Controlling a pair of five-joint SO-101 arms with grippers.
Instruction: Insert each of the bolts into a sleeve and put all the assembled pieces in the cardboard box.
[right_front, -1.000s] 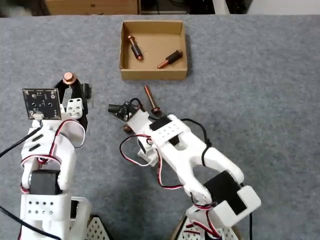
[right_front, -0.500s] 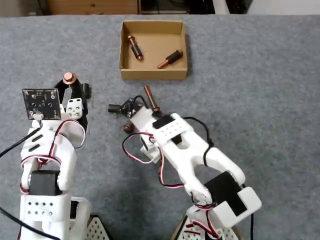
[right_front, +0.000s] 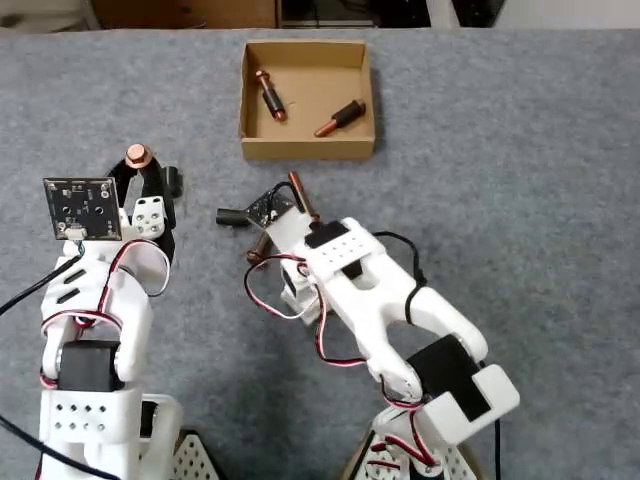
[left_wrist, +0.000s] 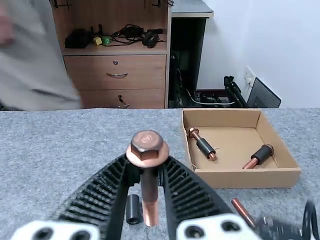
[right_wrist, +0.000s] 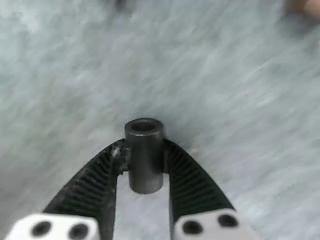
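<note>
Copper bolt is pinched in the left jaws, held over the desk toward its left edge. Its long axis is upright: hex head up, shank down between the ribbed jaws. A black sleeve is seen on the desk just beyond those jaws; which way it points cannot be told.

A second sleeve is clamped in the right jaws, near the middle of the desk. Its long axis is laid level, roughly in line with the right arm, with the free end pointed away from the arm's base. The bore is seen open at that end.

Two loose bolts are noted beside the right arm. One is laid flat between box and arm, its axis run far-to-near with a slight slant. The other is partly hidden under the arm.

Cardboard box is set by the middle of the far edge, open on top. Two assembled pieces are held inside. One is by the left wall, head toward the far wall. The other is slanted, sleeve end toward the right wall, bare shank toward the near wall.

The desk is covered in grey felt-like cloth. Behind the far edge a wooden drawer unit with cables on its shelf is seen, and a white wall.
</note>
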